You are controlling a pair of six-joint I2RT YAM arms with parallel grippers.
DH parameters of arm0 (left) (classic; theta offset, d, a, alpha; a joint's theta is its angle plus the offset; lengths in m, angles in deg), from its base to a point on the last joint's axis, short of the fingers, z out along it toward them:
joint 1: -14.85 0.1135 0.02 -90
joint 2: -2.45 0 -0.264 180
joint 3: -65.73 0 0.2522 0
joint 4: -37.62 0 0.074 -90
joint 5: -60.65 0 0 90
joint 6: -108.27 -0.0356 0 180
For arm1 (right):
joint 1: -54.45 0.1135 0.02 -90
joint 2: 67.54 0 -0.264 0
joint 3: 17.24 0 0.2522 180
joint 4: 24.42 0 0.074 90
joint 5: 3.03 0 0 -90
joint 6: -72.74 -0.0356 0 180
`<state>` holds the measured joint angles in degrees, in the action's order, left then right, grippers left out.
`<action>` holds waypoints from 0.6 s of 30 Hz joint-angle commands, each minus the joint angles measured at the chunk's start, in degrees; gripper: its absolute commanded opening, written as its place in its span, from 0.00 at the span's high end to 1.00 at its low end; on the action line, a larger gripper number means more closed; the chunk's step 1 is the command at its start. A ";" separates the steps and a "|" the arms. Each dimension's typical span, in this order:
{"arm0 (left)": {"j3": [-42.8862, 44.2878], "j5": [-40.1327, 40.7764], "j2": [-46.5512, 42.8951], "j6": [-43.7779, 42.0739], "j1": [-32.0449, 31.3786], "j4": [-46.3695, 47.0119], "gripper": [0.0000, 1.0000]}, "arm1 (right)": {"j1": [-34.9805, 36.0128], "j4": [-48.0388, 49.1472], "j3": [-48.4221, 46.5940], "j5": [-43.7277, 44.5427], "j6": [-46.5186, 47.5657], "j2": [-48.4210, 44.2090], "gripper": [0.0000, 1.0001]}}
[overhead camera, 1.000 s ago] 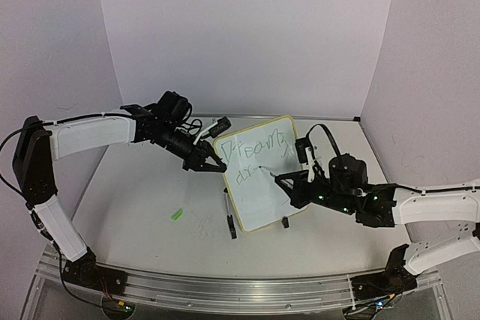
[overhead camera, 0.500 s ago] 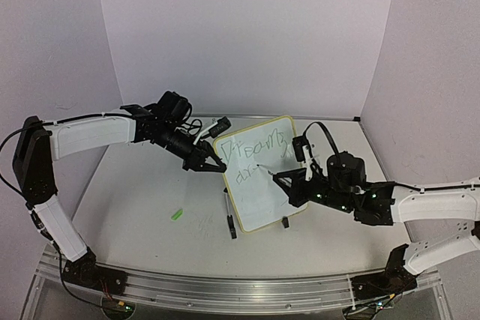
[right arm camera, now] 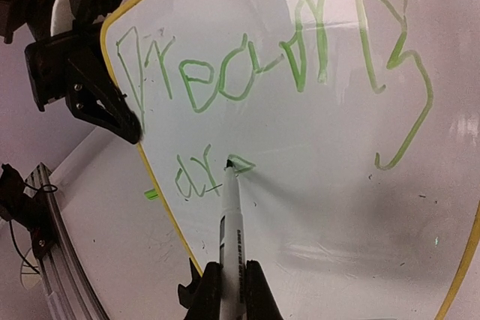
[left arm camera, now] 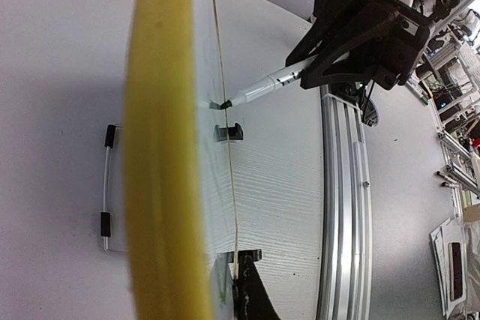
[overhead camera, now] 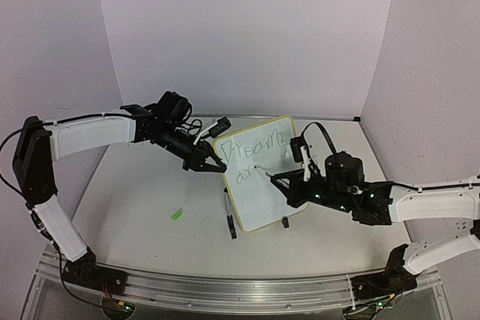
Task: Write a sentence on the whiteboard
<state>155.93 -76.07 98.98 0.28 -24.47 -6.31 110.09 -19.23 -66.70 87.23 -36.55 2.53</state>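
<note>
The whiteboard [overhead camera: 264, 201], yellow-framed, stands tilted on two black clip feet at mid table. My left gripper [overhead camera: 214, 163] is shut on its left edge; in the left wrist view the yellow edge [left arm camera: 161, 148] fills the middle. The green sentence [right arm camera: 225, 80] reads "Dreams" on the top line, with "ar" and a small loop below. My right gripper [right arm camera: 231, 290] is shut on a white marker [right arm camera: 231, 230] whose tip touches the loop. The right gripper [overhead camera: 291, 185] is in front of the board, and the marker [left arm camera: 262, 88] also shows in the left wrist view.
A small green cap [overhead camera: 177, 214] lies on the table left of the board. A thin rod with black ends [left arm camera: 106, 185] lies beside the board. An aluminium rail [overhead camera: 240, 290] runs along the near edge. Purple walls close the back and sides.
My right gripper has shifted a little left and up with the marker, and a small green loop has appeared after "ar". The left arm and the board have not moved.
</note>
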 commanded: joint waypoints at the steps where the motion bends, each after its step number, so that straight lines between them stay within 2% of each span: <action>1: -0.88 3.47 1.72 -2.28 -0.89 -4.37 1.00 | -0.33 -0.60 1.23 0.58 -1.51 -0.02 1.00; 9: -0.91 3.48 1.75 -2.24 -0.92 -4.37 1.00 | -0.33 -2.62 1.51 1.01 -1.63 -0.83 1.00; 18: -0.86 3.35 1.73 -2.28 -0.93 -4.37 1.00 | -0.30 -4.09 1.19 6.72 -1.93 -3.08 1.00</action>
<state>155.93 -76.09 98.98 0.28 -24.48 -6.31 110.09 -22.13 -65.44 88.35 -37.91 0.77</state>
